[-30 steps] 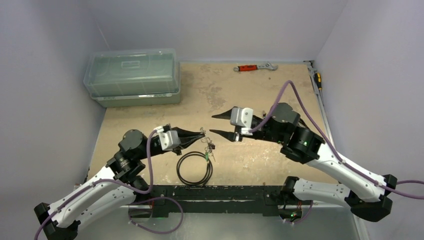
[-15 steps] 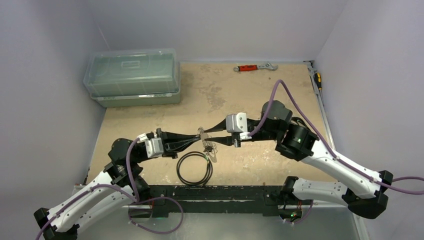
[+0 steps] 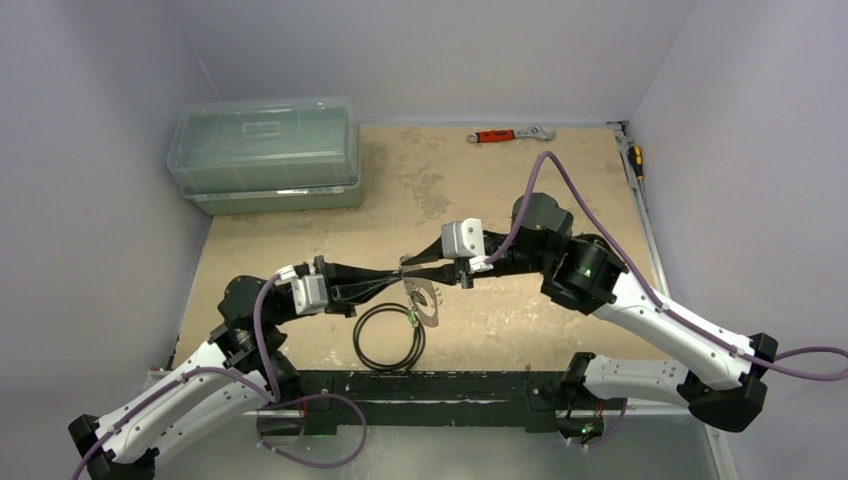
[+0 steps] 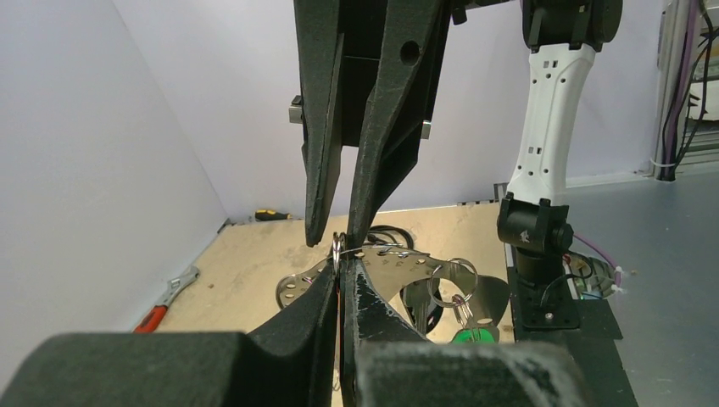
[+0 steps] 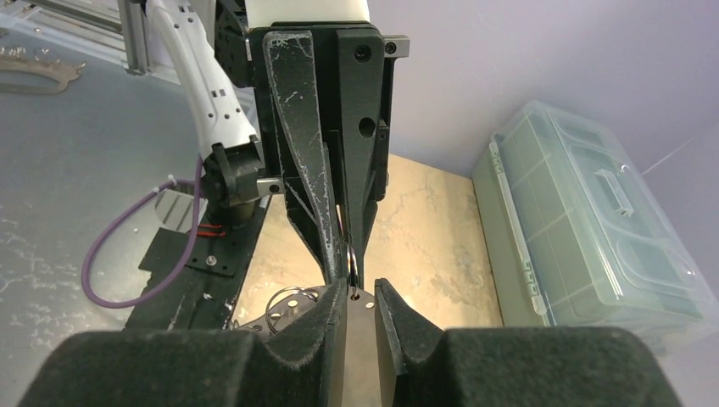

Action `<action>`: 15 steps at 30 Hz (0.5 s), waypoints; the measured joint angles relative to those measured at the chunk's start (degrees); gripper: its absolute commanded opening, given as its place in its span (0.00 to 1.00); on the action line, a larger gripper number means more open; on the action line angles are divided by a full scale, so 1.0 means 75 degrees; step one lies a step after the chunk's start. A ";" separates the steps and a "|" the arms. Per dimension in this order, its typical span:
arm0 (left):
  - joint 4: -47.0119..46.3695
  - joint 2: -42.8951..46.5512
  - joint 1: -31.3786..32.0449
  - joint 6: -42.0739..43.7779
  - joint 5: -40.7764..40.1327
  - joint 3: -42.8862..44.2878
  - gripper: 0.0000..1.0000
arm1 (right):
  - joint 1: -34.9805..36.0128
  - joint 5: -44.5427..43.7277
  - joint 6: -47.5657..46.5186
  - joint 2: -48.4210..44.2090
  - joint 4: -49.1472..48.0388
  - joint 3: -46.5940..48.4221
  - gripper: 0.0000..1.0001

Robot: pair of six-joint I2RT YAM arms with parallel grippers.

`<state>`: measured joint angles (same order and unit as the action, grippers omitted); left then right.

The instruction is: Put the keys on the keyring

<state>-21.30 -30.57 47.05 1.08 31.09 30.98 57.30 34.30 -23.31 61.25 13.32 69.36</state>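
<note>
Top external view: the left gripper (image 3: 396, 276) and the right gripper (image 3: 410, 266) meet tip to tip above the middle of the sandy table (image 3: 520, 190). Small silvery metal keys (image 3: 420, 302), with one bright green piece (image 3: 412, 318), hang under them, near the round black cable coil (image 3: 389, 338). If the bunch slips, we think it can fall on this coil and tangle. The clear plastic lidded box (image 3: 265, 150) and the red-handled wrench (image 3: 508, 134) are well apart, so the far side gives free room.

Left wrist view: the left jaws are pressed shut on the thin silvery wire keyring (image 4: 338, 246). The right fingers (image 4: 318, 153) stand slightly apart around the same spot. A sideways push there may pull the wire out.

Right wrist view: a narrow gap shows between the right jaws; we cannot tell whether they touch metal.
</note>
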 measured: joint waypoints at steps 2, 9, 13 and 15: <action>-0.0012 0.0003 -0.0006 -0.0029 -0.0006 0.0000 0.00 | 0.0000 0.0003 0.0009 0.0041 0.0003 0.0041 0.18; -0.0003 0.0006 -0.0009 -0.0085 -0.0067 -0.0009 0.00 | -0.0023 0.0117 0.0017 0.0204 0.0146 0.0213 0.14; 0.0006 0.0006 -0.0023 -0.0082 -0.0143 -0.0052 0.00 | -0.0044 0.0117 0.0017 0.0361 0.0321 0.0370 0.08; 0.0023 0.0006 -0.0023 -0.0079 -0.0187 -0.0079 0.00 | -0.0050 0.0111 0.0015 0.0437 0.0423 0.0440 0.03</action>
<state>-21.12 -30.52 46.87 0.49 29.69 30.39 56.93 35.14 -23.20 64.53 16.49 72.66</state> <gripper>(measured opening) 0.010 0.096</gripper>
